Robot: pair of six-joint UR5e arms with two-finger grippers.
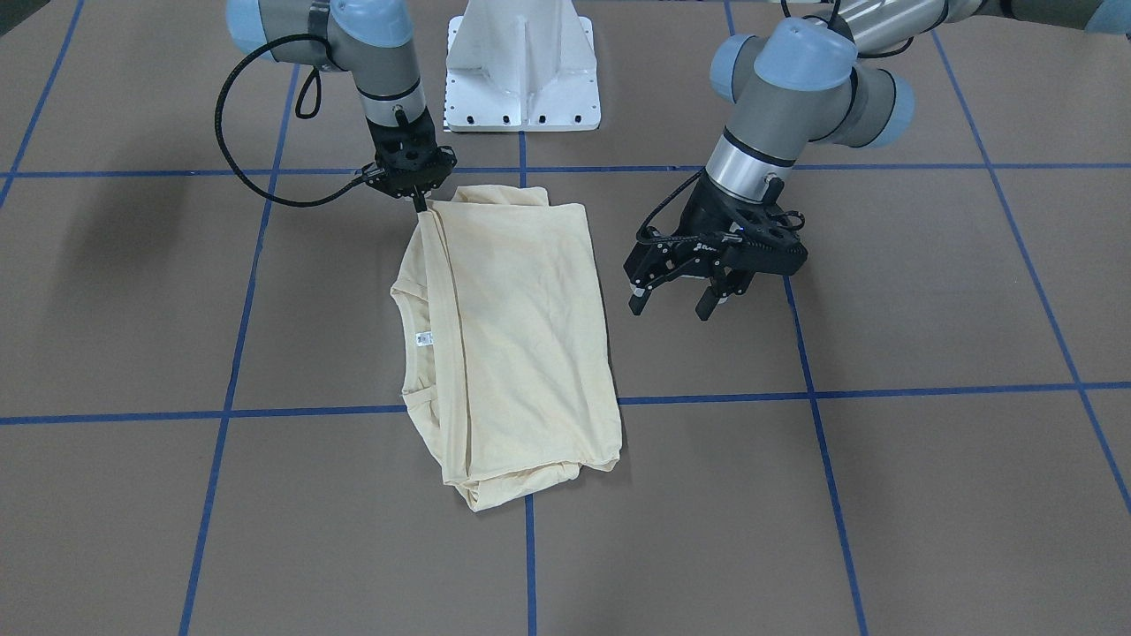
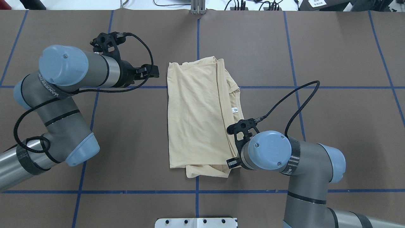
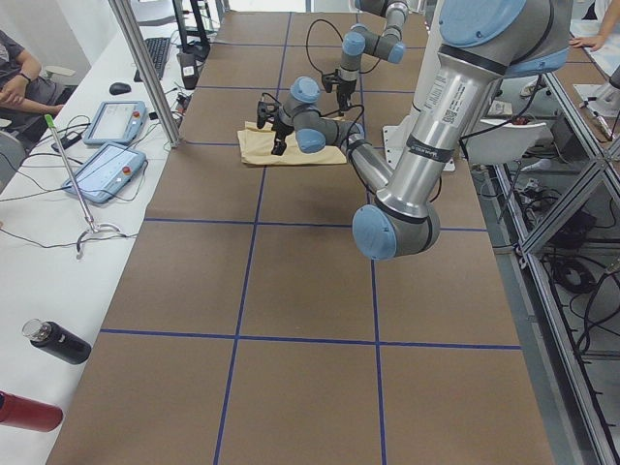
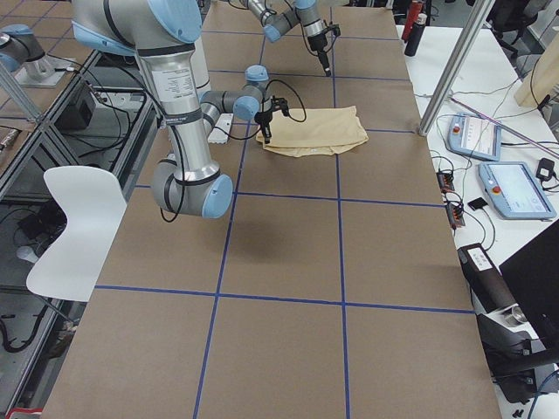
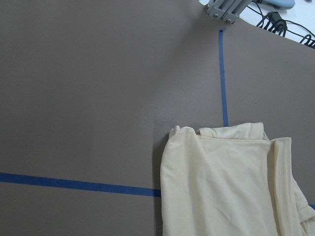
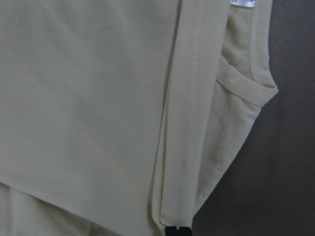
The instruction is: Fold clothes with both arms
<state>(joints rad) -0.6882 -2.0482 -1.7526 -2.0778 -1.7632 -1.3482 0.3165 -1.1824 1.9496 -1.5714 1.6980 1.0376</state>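
Exterior front-facing view: the right gripper point(image 1: 421, 205) is pinched shut on the collar-side corner of the cream long-sleeved shirt point(image 1: 521, 336), the corner nearest the white base pedestal point(image 1: 521, 79). The left gripper point(image 1: 671, 309) hangs spread open and empty off the shirt's other long edge, farther from the pedestal. The shirt lies as a narrow folded slab straight out from the pedestal. A lengthwise fold looks in hand. Next, the right gripper probably needs to open and let go of the corner.
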